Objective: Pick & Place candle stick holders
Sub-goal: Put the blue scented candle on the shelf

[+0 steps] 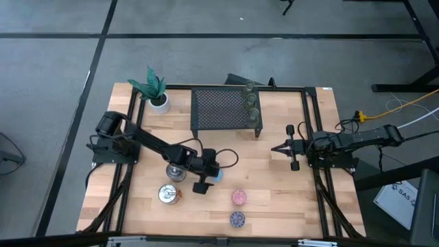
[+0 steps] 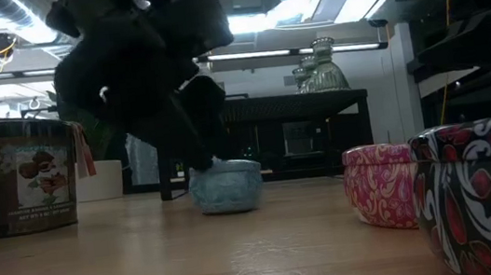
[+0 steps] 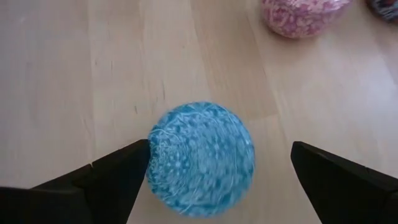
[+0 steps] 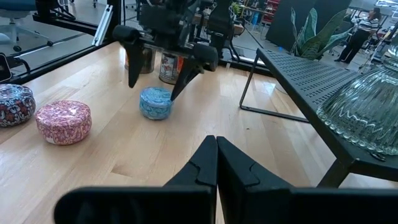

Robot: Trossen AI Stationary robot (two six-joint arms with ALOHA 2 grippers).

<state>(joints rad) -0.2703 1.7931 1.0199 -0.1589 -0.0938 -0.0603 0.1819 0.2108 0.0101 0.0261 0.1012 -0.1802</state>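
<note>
Candle stick holders were spread over a wooden table [image 1: 274, 192]; the one in hand, a small round blue patterned holder [image 3: 200, 158], sat on the boards near the table's middle, toward the near edge. The left gripper [image 4: 155, 68] hovered directly above it with its two dark fingers [image 3: 112, 180] spread wide, one on each side, neither clearly touching. To grip well, the fingers should probably drop evenly around the holder, then close on its sides. A pink round holder [image 1: 239, 197] sat close by on the right. The right gripper [image 1: 278, 148] waited at the right side, fingers closed and empty.
</note>
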